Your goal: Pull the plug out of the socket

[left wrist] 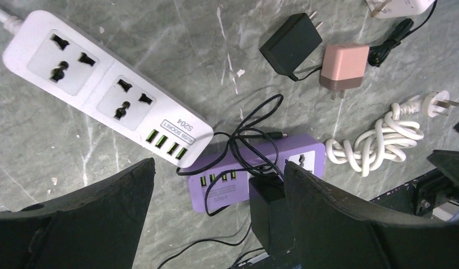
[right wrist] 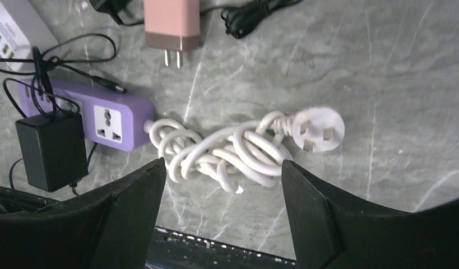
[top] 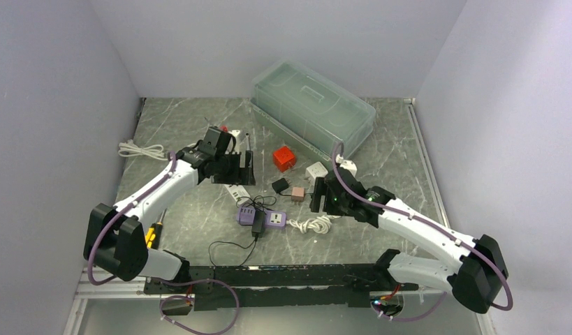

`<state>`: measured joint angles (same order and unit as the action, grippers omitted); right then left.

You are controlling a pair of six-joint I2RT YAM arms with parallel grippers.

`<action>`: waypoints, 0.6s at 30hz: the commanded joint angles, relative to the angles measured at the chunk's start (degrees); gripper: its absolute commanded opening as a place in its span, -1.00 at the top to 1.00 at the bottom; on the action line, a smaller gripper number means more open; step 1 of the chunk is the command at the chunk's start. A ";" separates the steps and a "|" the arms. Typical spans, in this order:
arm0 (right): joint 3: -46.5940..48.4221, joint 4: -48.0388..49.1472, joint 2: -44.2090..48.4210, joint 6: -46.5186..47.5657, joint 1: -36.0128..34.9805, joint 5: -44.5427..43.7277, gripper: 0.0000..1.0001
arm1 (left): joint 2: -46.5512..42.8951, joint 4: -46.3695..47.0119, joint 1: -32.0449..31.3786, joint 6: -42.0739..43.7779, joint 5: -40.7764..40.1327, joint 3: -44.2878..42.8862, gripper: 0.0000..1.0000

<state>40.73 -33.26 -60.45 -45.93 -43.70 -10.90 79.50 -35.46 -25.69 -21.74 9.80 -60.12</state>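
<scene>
A purple socket strip (top: 269, 218) lies at the table's middle front, with a black plug (top: 258, 224) in it and thin black wire looped over it. Both show in the left wrist view, the strip (left wrist: 238, 176) and the plug (left wrist: 269, 213), and in the right wrist view, the strip (right wrist: 112, 115) and the plug (right wrist: 50, 148). My left gripper (top: 234, 171) is open and empty, held above the table behind the strip (left wrist: 218, 165). My right gripper (top: 316, 197) is open and empty, over the strip's coiled white cord (right wrist: 227, 151), to the right of the strip.
A white power strip (left wrist: 103, 84) lies just behind the purple one. A black adapter (left wrist: 290, 45), a pink adapter (left wrist: 343, 67), a red cube (top: 283, 158) and a white adapter (top: 316, 170) lie behind. A clear lidded box (top: 312, 105) stands at the back. A white cable (top: 140, 150) lies far left.
</scene>
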 commanded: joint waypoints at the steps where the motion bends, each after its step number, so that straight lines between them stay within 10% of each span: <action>1: -3.52 2.08 2.91 -6.29 -0.11 5.00 -0.54 | 1.70 -1.25 0.03 0.18 3.92 0.42 -0.76; 18: -4.80 12.87 -10.11 -10.32 0.02 -4.19 -0.27 | 3.16 -1.93 0.03 0.56 4.84 0.08 -0.76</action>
<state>34.33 -27.20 -67.55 -55.31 -43.70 -10.81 83.48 -37.52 -25.69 -21.71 13.67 -60.12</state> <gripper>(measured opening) 0.655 0.882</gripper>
